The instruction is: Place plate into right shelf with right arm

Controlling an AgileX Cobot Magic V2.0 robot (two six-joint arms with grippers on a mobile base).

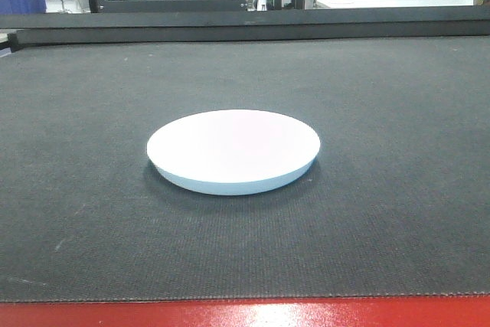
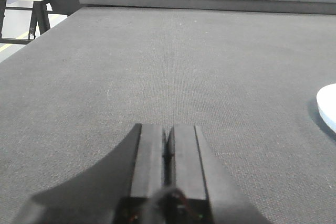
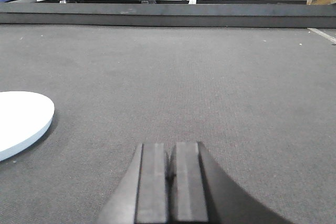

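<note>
Currently: plate (image 1: 233, 151), white, round, lying flat at the middle of the dark bench (image 1: 398, 212). Left end effector (image 2: 168, 129), pressed together, low over the bench, plate off to its right. Right end effector (image 3: 169, 148), likewise pressed together, plate apart on its left.

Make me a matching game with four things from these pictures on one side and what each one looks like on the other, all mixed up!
Things:
1. plate
2. right gripper
3. mat
4. table edge nearest the front camera

Descriptions:
A. red
B. dark grey, covering the table top
C. white and round, lying flat
D. black, fingers pressed together, holding nothing

Right pairs: 1-C, 2-D, 3-B, 4-A
</note>
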